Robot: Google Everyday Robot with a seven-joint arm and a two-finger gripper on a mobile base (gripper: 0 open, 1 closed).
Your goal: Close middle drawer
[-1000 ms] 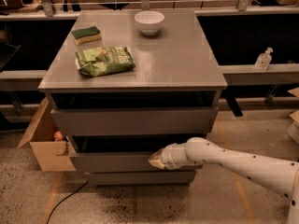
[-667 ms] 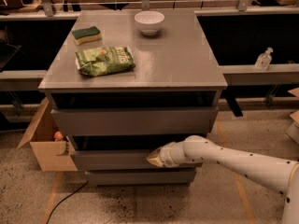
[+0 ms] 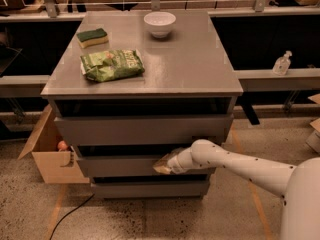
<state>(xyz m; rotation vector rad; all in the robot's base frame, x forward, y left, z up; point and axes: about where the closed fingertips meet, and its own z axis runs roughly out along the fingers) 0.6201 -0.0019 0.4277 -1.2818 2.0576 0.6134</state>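
The grey cabinet point(image 3: 150, 64) has three handle-less drawers. The middle drawer point(image 3: 115, 166) is a slim grey front panel with a dark gap above it, standing slightly out from the cabinet body. My gripper point(image 3: 163, 167), at the end of the white arm point(image 3: 235, 166) that reaches in from the lower right, presses against the middle drawer's front, right of its centre. The drawer with the taller front point(image 3: 140, 130) is above it and the bottom drawer point(image 3: 150, 188) is below.
On the cabinet top lie a green chip bag point(image 3: 112, 64), a green-and-yellow sponge point(image 3: 92, 37) and a white bowl point(image 3: 159, 23). An open cardboard box point(image 3: 50, 154) stands on the floor at the left. A sanitizer bottle point(image 3: 282, 63) sits on the right ledge. A black cable point(image 3: 70, 216) runs across the floor.
My gripper has edged slightly left along the middle drawer's front and stays in contact with it. The drawer has moved further in.
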